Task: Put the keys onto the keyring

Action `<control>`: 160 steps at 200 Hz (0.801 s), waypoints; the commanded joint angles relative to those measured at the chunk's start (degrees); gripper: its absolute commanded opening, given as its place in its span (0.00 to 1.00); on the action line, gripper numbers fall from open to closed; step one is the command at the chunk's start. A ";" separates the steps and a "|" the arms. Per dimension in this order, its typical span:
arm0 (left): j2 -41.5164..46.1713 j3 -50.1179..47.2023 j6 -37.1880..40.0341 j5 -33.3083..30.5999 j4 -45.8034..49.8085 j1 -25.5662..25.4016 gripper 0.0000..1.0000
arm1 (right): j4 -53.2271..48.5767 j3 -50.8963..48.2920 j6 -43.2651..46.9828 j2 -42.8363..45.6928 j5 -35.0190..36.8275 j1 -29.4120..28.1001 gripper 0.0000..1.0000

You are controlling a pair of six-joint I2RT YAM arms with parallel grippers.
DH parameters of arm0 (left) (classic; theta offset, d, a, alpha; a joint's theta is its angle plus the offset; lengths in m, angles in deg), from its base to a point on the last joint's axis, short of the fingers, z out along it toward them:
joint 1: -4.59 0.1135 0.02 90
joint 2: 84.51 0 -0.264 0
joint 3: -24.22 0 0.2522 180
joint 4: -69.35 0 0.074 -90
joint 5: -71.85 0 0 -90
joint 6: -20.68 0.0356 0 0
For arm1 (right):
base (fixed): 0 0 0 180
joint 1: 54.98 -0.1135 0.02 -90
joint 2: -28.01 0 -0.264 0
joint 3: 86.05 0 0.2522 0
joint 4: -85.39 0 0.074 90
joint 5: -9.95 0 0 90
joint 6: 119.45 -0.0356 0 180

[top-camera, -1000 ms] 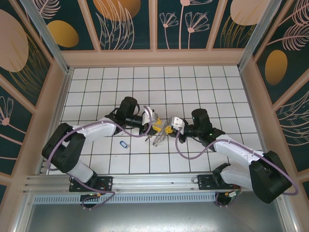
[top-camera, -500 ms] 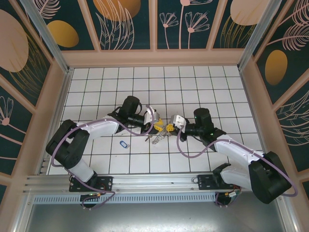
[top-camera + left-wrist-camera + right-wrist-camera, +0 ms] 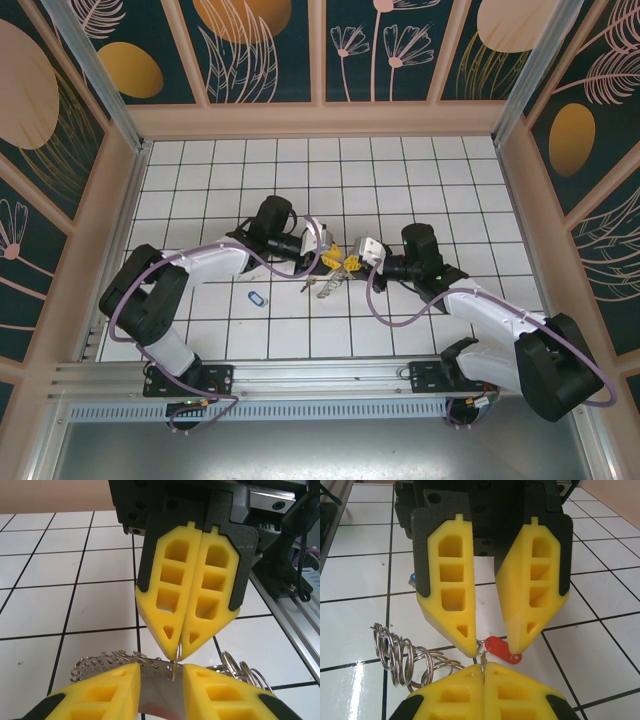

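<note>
Sliding toward 3 o'clock, the left gripper [image 3: 327, 259] narrows its jaws round the toothed keyring [image 3: 102, 661] at mid-table, hold uncertain, while the right gripper [image 3: 352, 264] stays clenched on a small wire ring [image 3: 481, 655] beside the red-tagged key [image 3: 501, 650], leaving the blue key [image 3: 257, 298] unthreaded at 8 o'clock.

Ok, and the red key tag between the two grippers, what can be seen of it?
The red key tag is a glossy plastic oval with a raised rim at one end. It sits tilted above the white floor, at the parted fingertips of the left gripper. A thin metal ring, pinched by the shut right gripper, meets its other end. Resting or hanging, I cannot tell.
</note>
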 commanded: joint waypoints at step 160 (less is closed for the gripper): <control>-2.23 3.80 2.36 3.46 4.32 -0.64 0.27 | 3.68 0.37 -0.87 0.27 -2.64 0.27 0.00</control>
